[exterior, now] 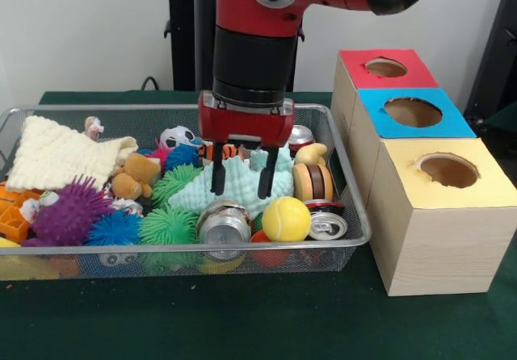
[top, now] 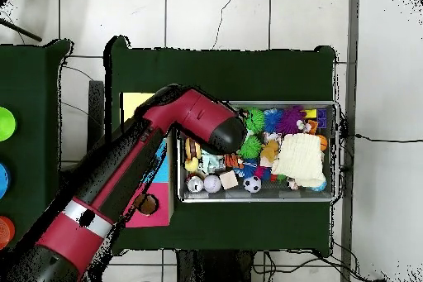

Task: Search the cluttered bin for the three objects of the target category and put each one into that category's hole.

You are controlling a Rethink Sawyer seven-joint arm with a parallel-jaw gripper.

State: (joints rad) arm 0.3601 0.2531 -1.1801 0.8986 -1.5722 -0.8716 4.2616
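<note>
yellow-topped box (exterior: 447, 215) up front on the counter (exterior: 242, 320) | my hand (exterior: 241, 189) spread, empty, over bin (exterior: 355, 215) | plastic film pieces: can't spot any, probably buried | guessing feather-light, crinkly, slippery, pinch a fold | blue-top hole (exterior: 413, 111) waiting

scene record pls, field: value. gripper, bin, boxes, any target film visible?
gripper: open black-fingered gripper, low over the pale mint bumpy cloth, holding nothing
bin: silver wire-mesh basket, packed with clutter
clutter: cream knitted cloth, purple spiky ball, yellow ball, silver drink can
boxes: pale wooden boxes right of the bin in the front view, with red top, blue top, yellow top
holes: nothing seen inside
clear plastic film: none identifiable in either view
</note>
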